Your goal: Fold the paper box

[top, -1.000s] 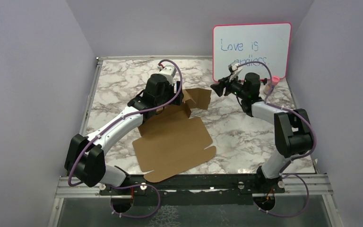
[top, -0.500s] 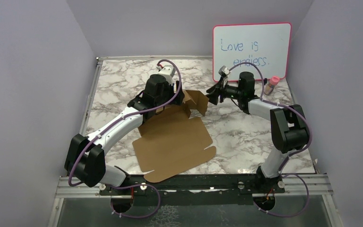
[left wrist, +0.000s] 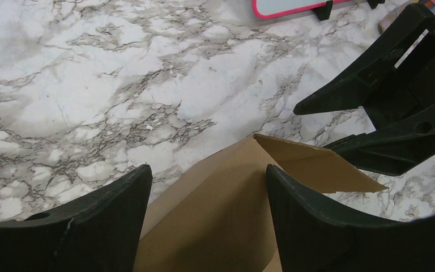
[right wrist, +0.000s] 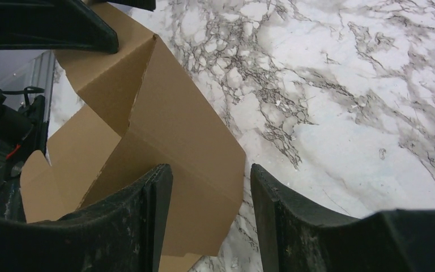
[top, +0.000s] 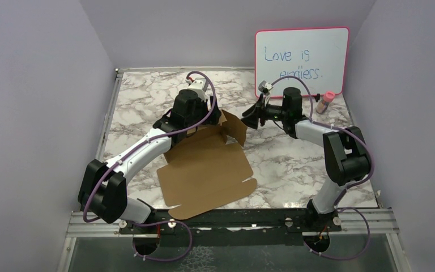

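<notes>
From above, the box (top: 207, 170) lies mostly flat on the marble tabletop (top: 141, 102), centre and near, between the two arms, with one far flap (top: 235, 127) tipped up. The left arm (top: 190, 107) leans over that far end, and its wrist housing covers everything below it, so there's no reading any grip from here. The right tool (top: 250, 118) points in at the raised flap, just beside it; touching or not, I can't say from this height. Behind it the whiteboard (top: 301, 59) has its second line of writing clear of the right wrist, and a small bottle (top: 324, 102) stands by the board's foot, too small to make out. On to the left wrist: the left tool (left wrist: 208, 170) is spread wide, released, cardboard running up through the gap but neither finger visibly pressing on it; the bottom edge cuts off the finger roots and the rest of the sheet. The other tool's two dark fingers sit at the right, their tips right at the flap's edge. Now the right wrist: its fingers (right wrist: 147, 215) stand apart, clenching nothing, the box's edge and bare marble showing between them. A black finger of the left tool crosses the top left corner, mostly out of frame, and the box runs off behind the near finger.
</notes>
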`<state>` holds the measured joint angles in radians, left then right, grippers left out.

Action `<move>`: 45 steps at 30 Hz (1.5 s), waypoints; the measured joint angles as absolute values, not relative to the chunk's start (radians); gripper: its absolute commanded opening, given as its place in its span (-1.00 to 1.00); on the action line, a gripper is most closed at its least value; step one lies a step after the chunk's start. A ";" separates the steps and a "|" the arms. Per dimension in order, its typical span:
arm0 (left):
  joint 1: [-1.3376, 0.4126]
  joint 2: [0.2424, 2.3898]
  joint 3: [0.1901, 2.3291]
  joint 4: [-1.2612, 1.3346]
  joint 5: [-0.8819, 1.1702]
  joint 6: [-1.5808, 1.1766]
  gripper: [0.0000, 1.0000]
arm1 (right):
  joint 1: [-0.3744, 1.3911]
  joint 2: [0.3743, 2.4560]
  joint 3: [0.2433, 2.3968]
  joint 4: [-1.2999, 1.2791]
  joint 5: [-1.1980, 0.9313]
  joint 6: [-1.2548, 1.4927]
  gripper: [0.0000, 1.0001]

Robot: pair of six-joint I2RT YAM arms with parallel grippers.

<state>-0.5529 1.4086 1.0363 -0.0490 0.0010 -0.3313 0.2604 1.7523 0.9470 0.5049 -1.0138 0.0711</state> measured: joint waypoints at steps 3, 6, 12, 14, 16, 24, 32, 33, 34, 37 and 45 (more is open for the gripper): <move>-0.553 1.411 1.033 -0.045 0.004 -0.337 0.48 | 0.266 1.737 0.947 0.504 -1.011 0.094 0.15; -0.551 1.411 1.031 -0.041 0.007 -0.340 0.48 | 0.269 1.710 0.945 0.498 -0.971 0.104 0.18; -0.551 1.416 1.025 -0.027 0.012 -0.344 0.48 | 0.270 1.551 0.821 0.482 -0.748 0.093 0.22; -0.550 1.417 1.024 -0.023 0.012 -0.344 0.48 | 0.270 1.477 0.767 0.484 -0.663 0.094 0.24; -0.549 1.418 1.023 -0.021 0.013 -0.344 0.48 | 0.270 1.410 0.709 0.504 -0.589 0.101 0.26; -0.543 1.423 1.022 -0.010 0.017 -0.348 0.48 | 0.270 1.301 0.513 0.606 -0.437 0.144 0.39; -0.540 1.423 1.016 0.001 0.020 -0.352 0.49 | 0.270 1.321 0.483 0.738 -0.507 0.120 0.32; -0.539 1.423 1.015 0.003 0.022 -0.353 0.48 | 0.270 1.337 0.492 0.748 -0.529 0.116 0.30; -0.538 1.423 1.015 0.004 0.022 -0.353 0.48 | 0.270 1.364 0.507 0.754 -0.558 0.113 0.29; -0.538 1.423 1.012 0.009 0.023 -0.355 0.49 | 0.270 1.425 0.535 0.769 -0.613 0.113 0.19; -0.538 1.423 0.996 0.038 0.027 -0.360 0.48 | 0.286 1.480 0.556 0.768 -0.680 0.112 -0.52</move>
